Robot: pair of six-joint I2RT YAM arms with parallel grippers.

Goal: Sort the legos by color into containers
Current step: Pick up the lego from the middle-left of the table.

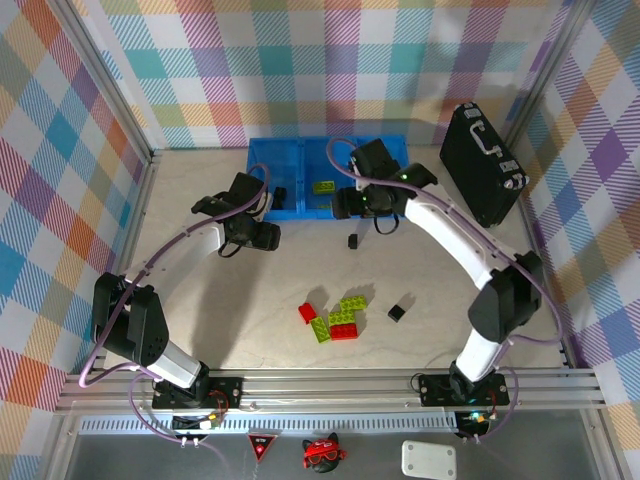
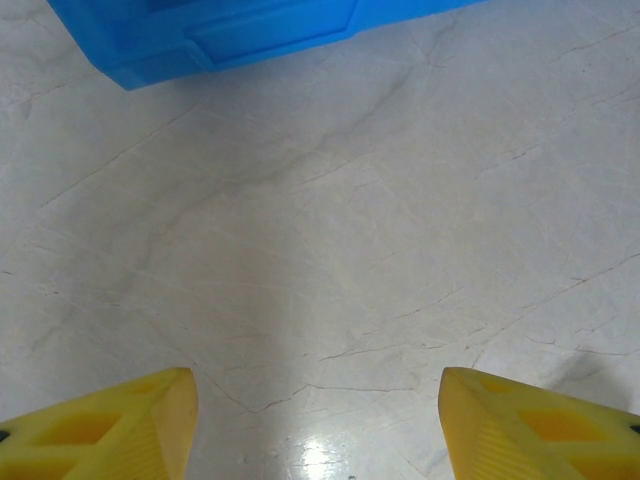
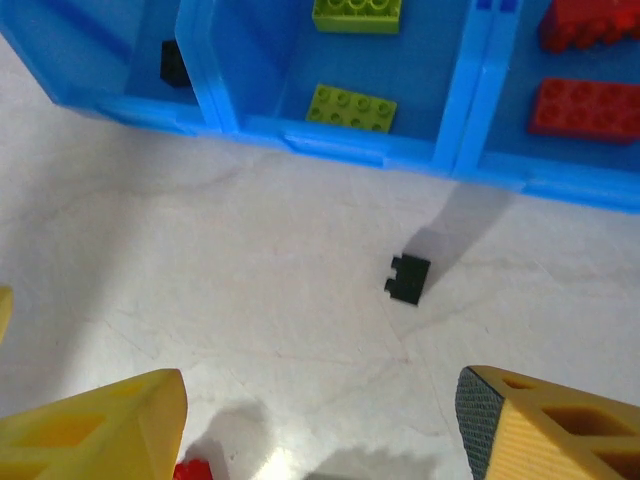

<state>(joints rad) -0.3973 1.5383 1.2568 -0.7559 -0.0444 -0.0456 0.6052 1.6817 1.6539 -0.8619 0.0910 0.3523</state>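
Small black plastic lego brick [image 3: 407, 279]: pick approach; right gripper [image 3: 322, 400] fingers parted, empty, brick ahead between them. Next: lower, pinch.

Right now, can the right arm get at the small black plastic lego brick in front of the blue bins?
Probably yes: the black brick lies on bare table just ahead of the right arm's open jaws, nothing between.

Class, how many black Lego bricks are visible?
4 black bricks: two in the left bin, one on the table near the bins, one beside the pile. Others may be hidden.
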